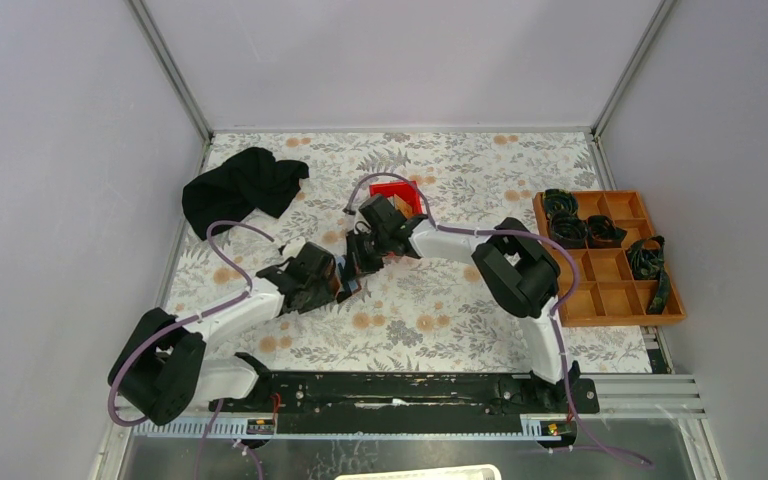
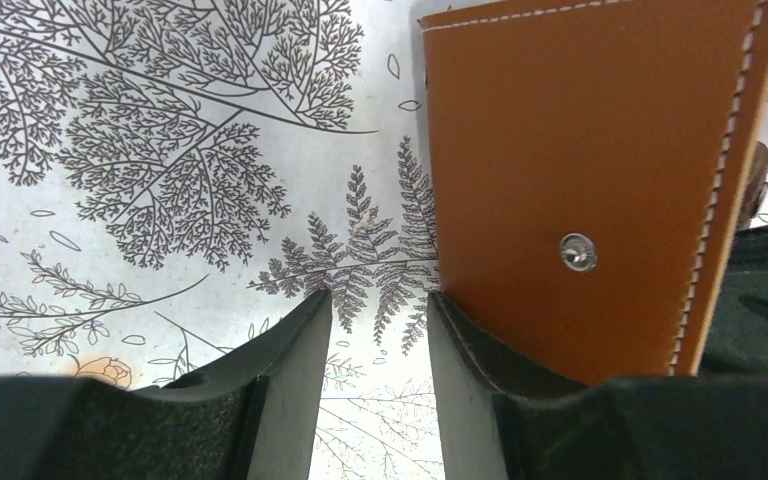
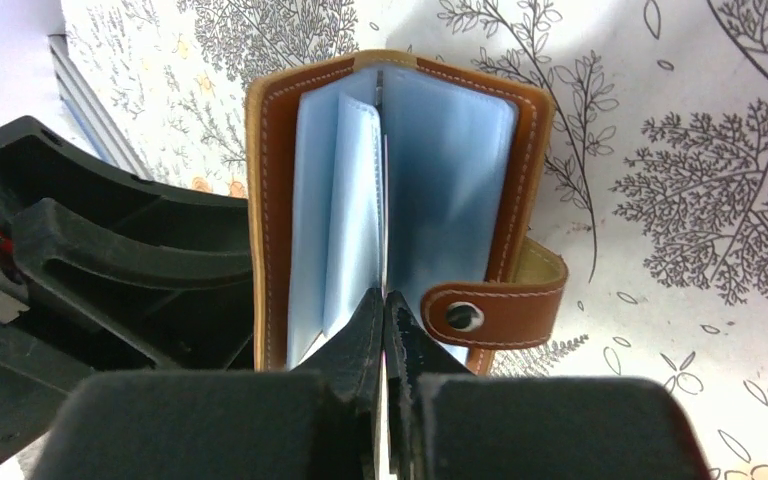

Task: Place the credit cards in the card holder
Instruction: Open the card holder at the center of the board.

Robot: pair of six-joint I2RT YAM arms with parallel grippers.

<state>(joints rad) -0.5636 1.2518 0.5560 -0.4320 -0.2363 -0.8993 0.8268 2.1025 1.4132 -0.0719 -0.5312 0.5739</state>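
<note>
Wallet (image 3: 430, 200) stands open near the middle of the table (image 1: 480, 165), between the two grippers. In the right wrist view you see its brown covers spread and its pale blue sleeves (image 3: 345, 220) fanned toward the camera. The strap (image 3: 500, 310) with its snap projects to one side.

Note that the right gripper (image 3: 384, 300) is closed, its fingertips pinched on a card (image 3: 384, 200). You see the card edge-on only, as a thin pale line running from the fingertips up between the sleeves at the fold. You cannot tell its colour or how deep it sits.

Note that the left gripper (image 2: 380, 300) is partly open. Only the patterned table surface shows in its gap. The wallet's outer cover, with a metal stud (image 2: 578, 251), lies against the outer side of one finger (image 2: 470, 360).

Past the grippers you find a red bin (image 1: 400, 187). A black cloth (image 1: 240, 188) lies at far left, and an orange compartment tray (image 1: 620, 319) at right.
</note>
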